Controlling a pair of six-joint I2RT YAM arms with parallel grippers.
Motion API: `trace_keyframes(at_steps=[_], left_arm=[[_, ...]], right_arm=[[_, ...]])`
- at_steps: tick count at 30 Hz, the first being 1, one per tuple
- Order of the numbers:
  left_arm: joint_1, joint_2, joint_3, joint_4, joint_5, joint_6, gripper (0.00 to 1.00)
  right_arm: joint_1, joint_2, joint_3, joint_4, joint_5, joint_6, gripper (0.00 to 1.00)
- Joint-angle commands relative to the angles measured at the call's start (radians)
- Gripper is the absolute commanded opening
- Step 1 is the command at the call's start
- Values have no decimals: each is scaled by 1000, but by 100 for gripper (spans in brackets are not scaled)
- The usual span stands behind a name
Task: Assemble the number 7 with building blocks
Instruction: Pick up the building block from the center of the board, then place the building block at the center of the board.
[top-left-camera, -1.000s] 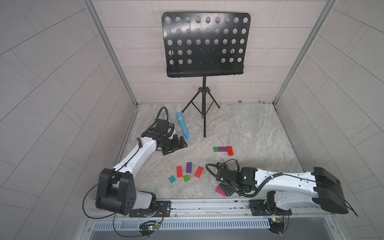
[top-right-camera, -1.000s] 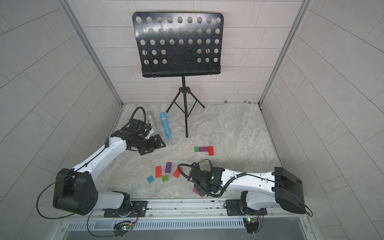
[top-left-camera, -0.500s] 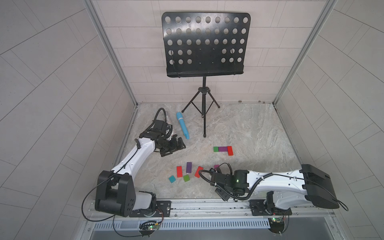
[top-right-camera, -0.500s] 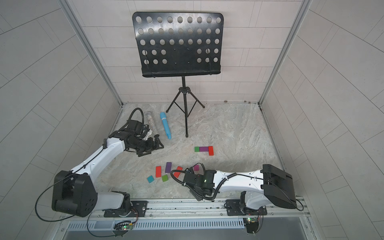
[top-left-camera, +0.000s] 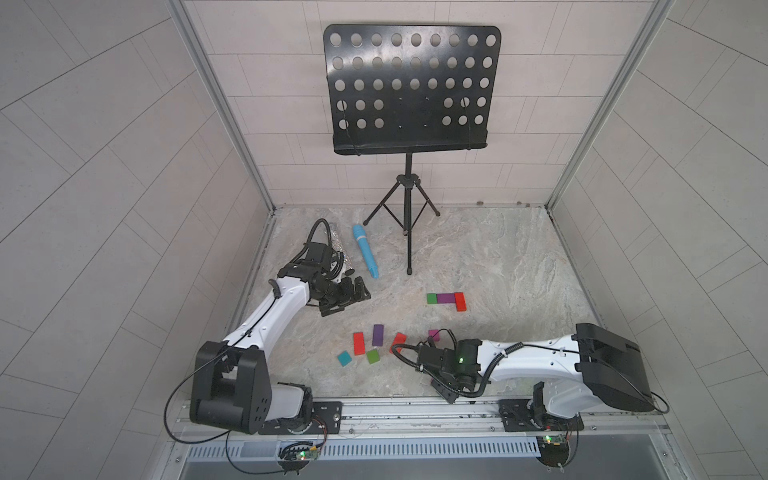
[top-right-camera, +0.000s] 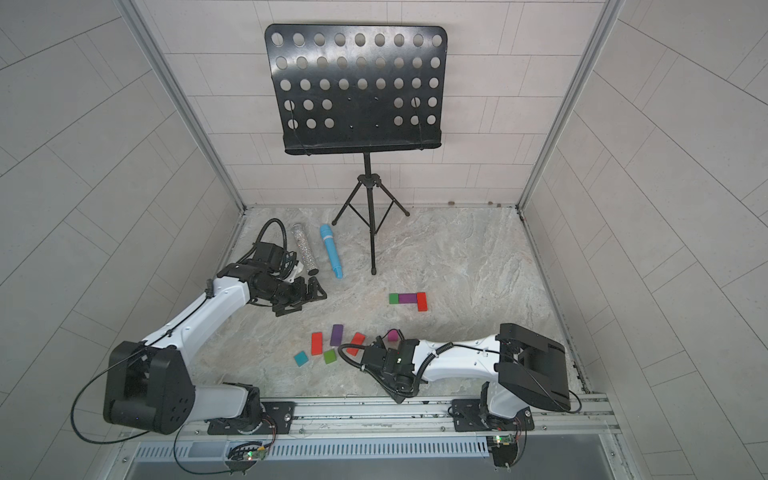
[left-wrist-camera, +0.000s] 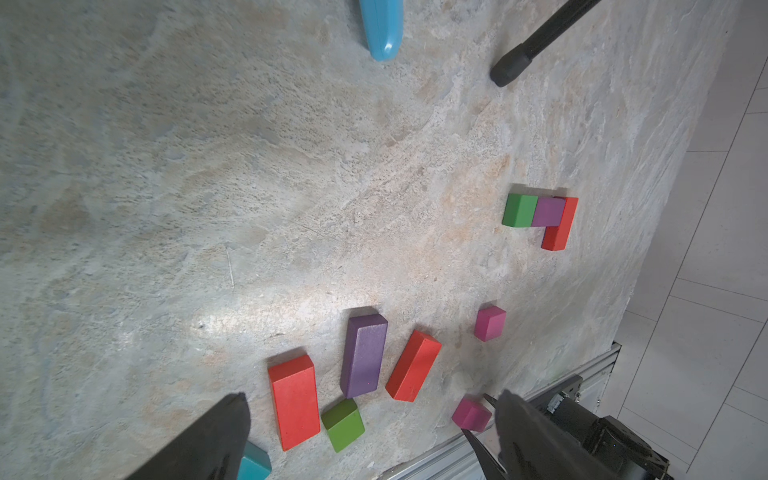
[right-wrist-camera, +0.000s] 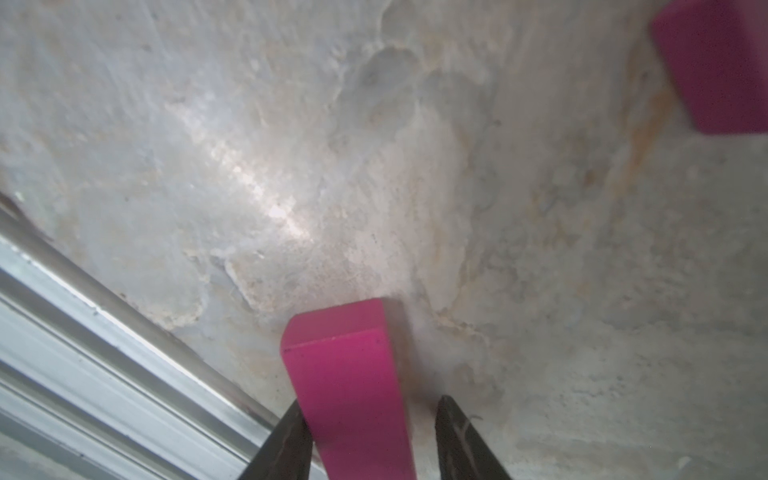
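Note:
A green (top-left-camera: 432, 298), a purple (top-left-camera: 444, 297) and a red block (top-left-camera: 459, 301) lie joined in an L at mid-floor. Loose building blocks lie nearer the front: red (top-left-camera: 358, 343), purple (top-left-camera: 377, 335), red (top-left-camera: 398, 341), green (top-left-camera: 372, 356), teal (top-left-camera: 344, 358), magenta (top-left-camera: 433, 333). My right gripper (right-wrist-camera: 371, 402) is low by the front rail, its jaws round another magenta block (right-wrist-camera: 353, 386). One finger touches that block and a gap shows at the other. My arm hides this block in both top views. My left gripper (top-left-camera: 345, 297) hangs wide open and empty at the left.
A black music stand (top-left-camera: 409, 232) stands on its tripod at the back. A blue microphone (top-left-camera: 365, 256) and a glittery tube (top-right-camera: 304, 248) lie beside the left arm. The metal front rail (right-wrist-camera: 104, 332) runs right next to the right gripper.
The right gripper has come down over the magenta block by the front rail, and its jaws have narrowed around it. The left arm has drawn back slightly and stays open.

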Motion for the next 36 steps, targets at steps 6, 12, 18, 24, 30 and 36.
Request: trace_keyframes(at_steps=[6,12,18,24,30,36], left_arm=[[15,-25,-10,5,4,16,100],[18,-36,1,1,9,21,100],[-6,-42,4,84,57,-45,100],[-126,26,68,109,24,-74,100],[-201,64,97,118,-3,-95,100],[-247,112,100,127,-10,-102,100]], right_arm=[[-49,30,17,16,-41,7,27],[-150,-161,24,28,-34,57,24],[-459,-410,5,-5,13,165,25],[-647,-265,93,-124,-8,74,23],[-696,-83,132,-118,-70,66,19],[-697,-23,133,-82,-60,87,19]])
